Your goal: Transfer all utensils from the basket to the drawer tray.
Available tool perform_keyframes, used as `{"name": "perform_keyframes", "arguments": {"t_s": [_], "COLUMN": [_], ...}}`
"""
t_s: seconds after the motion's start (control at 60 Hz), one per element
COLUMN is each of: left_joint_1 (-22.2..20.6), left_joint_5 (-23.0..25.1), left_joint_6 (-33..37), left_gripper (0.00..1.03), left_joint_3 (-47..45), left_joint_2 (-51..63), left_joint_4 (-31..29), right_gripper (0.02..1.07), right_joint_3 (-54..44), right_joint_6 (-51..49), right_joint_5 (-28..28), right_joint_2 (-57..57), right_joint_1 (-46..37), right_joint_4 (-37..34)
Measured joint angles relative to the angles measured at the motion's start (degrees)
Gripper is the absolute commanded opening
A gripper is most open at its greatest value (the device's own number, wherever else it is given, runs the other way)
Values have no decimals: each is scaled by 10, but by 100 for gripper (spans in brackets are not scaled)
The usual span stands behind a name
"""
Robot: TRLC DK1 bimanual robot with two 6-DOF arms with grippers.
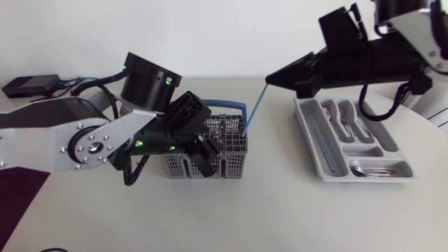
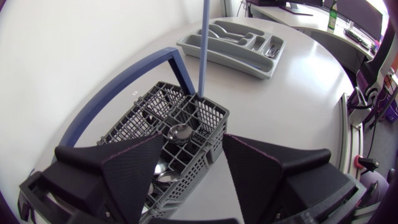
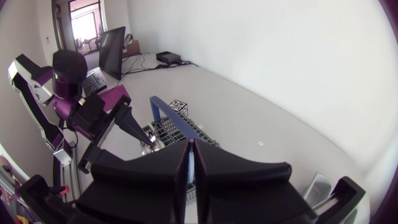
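Partway done: cutlery already lies in the drawer tray, right of centre. The right hand pinches a blue-handled utensil standing in the centre basket, where spoons remain; the left hand is spread over its corner.

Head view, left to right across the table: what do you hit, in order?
Small black box → left arm → basket → blue utensil standing in its right end → right gripper shut on the utensil's top → drawer tray.
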Motion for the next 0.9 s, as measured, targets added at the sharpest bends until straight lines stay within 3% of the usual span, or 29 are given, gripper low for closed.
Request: {"name": "perform_keyframes", "arguments": {"t_s": [0.25,0.5,0.9], "left_joint_1": [0,3,19], "left_joint_5": [-2,-10,-12], "left_joint_6": [0,0,7], "left_gripper": [69,69,69], "left_joint_3": [-1,-3,-25], "left_joint_2": [-7,-18,-51], "left_joint_4": [0,0,0], "right_gripper": [8,8,8], "right_joint_3": [89,157,158], "right_joint_6": [-16,-83,-134], "right_joint_5": [-1,19,84], "right_joint_2": [-38,43,201], "right_joint_1": [-60,-180,-284], "right_joint_4": [-122,-261,-288]}}
